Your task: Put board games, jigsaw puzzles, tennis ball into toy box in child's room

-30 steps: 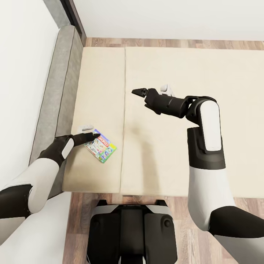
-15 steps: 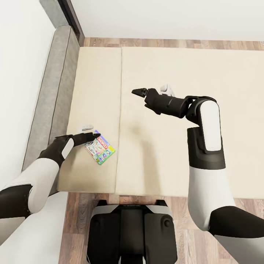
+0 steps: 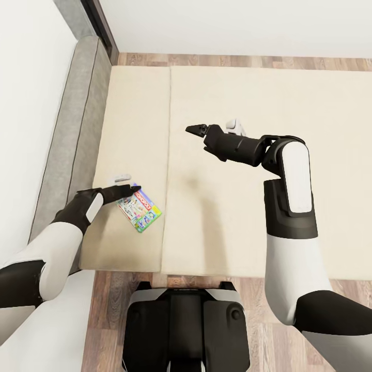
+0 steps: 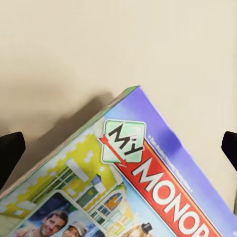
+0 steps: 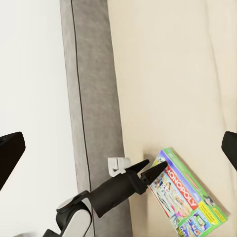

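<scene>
Reaching for the first pick-up: fetching one of the board games off the low beige-mattressed bed (image 3: 243,217) with its grey padded frame, nothing yet carried toward the toy box.

Hovering the left end effector (image 3: 125,185) over the near left part of the mattress, fingers spread wide and holding nothing; in the left wrist view, dark fingertips (image 4: 10,153) sitting far apart at either edge with the box between them. Lying flat on the mattress just beside and partly beneath that end effector: the small flat printed "My Monopoly" game box (image 3: 139,209) with white-green face, red logo band and blue-purple edge, its upper corner closest to the fingertips. Whether touching or just clear, hard to tell; probably still apart.

Calling next, by this reading, for lowering over that corner edge, straddling the thin box and closing; risking a slide on the soft mattress.

Hanging above mid-bed, well apart from the box: the right end effector (image 3: 213,125), open and empty.
</scene>
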Controlling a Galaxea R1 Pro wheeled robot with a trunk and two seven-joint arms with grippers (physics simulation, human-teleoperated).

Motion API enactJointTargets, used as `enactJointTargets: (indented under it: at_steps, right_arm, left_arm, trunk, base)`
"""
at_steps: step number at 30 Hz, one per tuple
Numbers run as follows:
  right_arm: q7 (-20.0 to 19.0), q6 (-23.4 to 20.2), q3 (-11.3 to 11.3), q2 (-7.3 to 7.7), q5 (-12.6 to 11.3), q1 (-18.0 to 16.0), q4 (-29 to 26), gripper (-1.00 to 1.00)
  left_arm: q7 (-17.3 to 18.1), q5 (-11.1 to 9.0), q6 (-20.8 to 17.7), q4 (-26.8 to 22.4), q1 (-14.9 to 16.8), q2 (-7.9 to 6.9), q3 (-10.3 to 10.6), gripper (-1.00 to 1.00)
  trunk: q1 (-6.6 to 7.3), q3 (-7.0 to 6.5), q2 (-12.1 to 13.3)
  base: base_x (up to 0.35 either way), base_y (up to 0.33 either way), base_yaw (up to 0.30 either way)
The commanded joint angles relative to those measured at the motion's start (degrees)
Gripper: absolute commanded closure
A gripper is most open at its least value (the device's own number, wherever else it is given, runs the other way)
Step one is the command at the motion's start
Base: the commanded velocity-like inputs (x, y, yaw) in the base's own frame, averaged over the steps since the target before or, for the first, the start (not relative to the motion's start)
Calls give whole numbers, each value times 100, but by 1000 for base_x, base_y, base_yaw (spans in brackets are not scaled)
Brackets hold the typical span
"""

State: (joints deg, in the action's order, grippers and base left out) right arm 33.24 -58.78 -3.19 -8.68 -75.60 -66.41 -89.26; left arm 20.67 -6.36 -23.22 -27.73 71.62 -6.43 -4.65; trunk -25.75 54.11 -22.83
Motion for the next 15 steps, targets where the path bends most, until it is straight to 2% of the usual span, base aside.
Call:
enactJointTargets:
  at_steps: [1, 11, 15]
  right_arm:
    - [60, -11, 2, -2, -52, -4, -4, -100]
    - [60, -10, 2, -2, -52, -27, -4, -100]
    - [60, -10, 2, -2, -52, -42, -4, -100]
  left_arm:
    - [7, -61, -56, -8, 2, 1, -18, -100]
    - [7, -65, -60, -20, 2, 1, -18, -100]
    - [7, -63, -65, -21, 2, 1, -24, -100]
  trunk:
    - [-3, 6, -9]
    - [-3, 6, -9]
    - [-3, 6, -9]
  base:
    - [-51, -59, 0]
    - [-66, -66, 0]
    - [-140, -98, 0]
